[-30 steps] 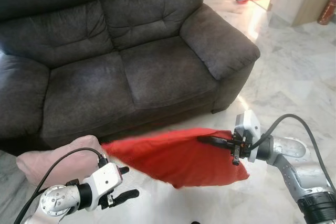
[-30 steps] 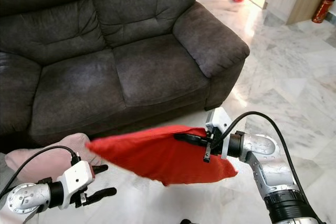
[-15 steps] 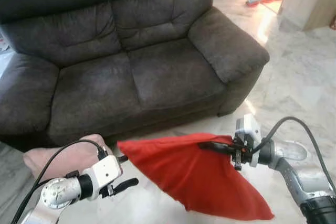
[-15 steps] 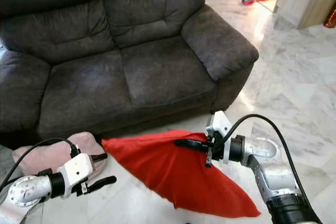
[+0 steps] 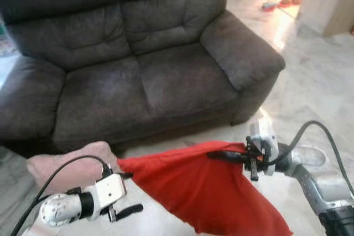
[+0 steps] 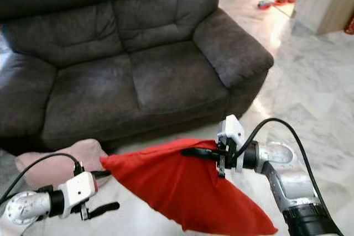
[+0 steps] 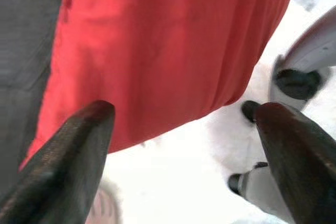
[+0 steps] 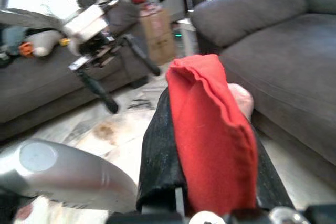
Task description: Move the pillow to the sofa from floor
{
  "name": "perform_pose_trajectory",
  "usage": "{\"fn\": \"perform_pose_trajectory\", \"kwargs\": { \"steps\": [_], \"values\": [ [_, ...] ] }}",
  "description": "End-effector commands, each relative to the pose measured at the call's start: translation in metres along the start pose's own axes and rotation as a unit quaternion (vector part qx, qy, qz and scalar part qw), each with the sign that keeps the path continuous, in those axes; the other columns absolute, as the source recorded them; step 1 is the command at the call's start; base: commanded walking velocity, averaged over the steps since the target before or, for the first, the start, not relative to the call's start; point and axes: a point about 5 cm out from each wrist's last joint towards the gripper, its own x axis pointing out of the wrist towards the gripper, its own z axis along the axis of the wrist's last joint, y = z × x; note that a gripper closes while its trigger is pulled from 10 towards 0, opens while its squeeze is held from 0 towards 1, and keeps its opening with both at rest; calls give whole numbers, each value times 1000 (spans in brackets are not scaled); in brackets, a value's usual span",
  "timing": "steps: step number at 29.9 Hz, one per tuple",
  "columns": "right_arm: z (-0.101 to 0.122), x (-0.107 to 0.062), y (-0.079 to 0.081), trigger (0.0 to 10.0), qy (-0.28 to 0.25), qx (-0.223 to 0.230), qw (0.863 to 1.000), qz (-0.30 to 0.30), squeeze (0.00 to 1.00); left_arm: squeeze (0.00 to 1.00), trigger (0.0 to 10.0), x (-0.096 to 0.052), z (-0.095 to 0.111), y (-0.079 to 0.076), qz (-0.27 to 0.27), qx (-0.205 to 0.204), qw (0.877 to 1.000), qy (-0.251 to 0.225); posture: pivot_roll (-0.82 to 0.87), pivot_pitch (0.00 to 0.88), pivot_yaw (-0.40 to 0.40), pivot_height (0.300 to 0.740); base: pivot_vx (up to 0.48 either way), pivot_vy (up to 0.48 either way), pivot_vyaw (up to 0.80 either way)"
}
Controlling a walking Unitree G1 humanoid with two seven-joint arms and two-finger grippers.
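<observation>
Pink pillow [image 5: 66, 164]: lies on the marble floor [image 5: 321, 87] at the sofa's front-left corner, just behind my left arm; partly hidden by the arm and its cable.

My left gripper [image 5: 124, 194]: low at the left, over the floor just in front of the pink pillow. Fingers [image 7: 68, 166] apart, nothing between them. It sits just beside the left tip of the red pillow; touching or not, can't tell. In the left wrist view the red cloth hangs beyond the spread fingers, white floor below.

Red pillow [image 5: 204, 189]: off the floor, hanging in front of the sofa's front edge, approx. mid-width to right. Upper edge runs level from near my left gripper across to my right gripper; the body sags down to a low corner toward the right. Not on the sofa.

Sofa [image 5: 144, 64]: dark grey two-seater behind the pillows, both seat cushions bare, armrest at each end.

My right gripper [image 5: 224, 155]: at the right, in front of the sofa's right armrest, pointing left. Fingers [image 8: 163, 161] clamped on the red pillow's upper edge; in the right wrist view the folded red hem is pinched between them.
</observation>
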Motion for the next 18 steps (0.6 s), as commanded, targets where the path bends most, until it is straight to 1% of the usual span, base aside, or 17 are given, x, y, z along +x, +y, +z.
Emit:
{"fn": "perform_pose_trajectory", "kwargs": {
  "steps": [1, 4, 7, 8, 14, 18],
  "values": [
    [26, 5, 5, 10000, -48, -54, 997, 37, 0, 1000, 10000, -5, -1, 8, 21, 6, 1000, 1, -44, 54, 63, 740, 0, 0, 0],
    [22, 6, 9, 10000, -40, -50, 996, 54, 0, 1000, 10000, -6, 2, 11, 31, 14, 999, -6, -39, 58, 62, 740, 0, 0, 0],
    [22, 7, 10, 10000, -38, -48, 996, 60, 0, 1000, 10000, -7, 2, 13, 39, 17, 999, -7, -39, 60, 62, 740, 0, 0, 0],
    [22, 7, 11, 10000, -37, -48, 996, 64, 0, 0, 10000, -7, 2, 14, 41, 19, 999, -7, -37, 62, 64, 740, 0, 0, 0],
    [21, 6, 14, 10000, -33, -50, 995, 83, 0, 0, 10000, -13, -3, 19, 46, 26, 999, 1, -35, 70, 64, 740, 0, 0, 0],
    [20, 5, 15, 10000, -34, -48, 995, 85, 0, 0, 10000, -19, -8, 17, 22, 18, 999, 15, -33, 74, 66, 740, 0, 0, 0]
  ]
}}
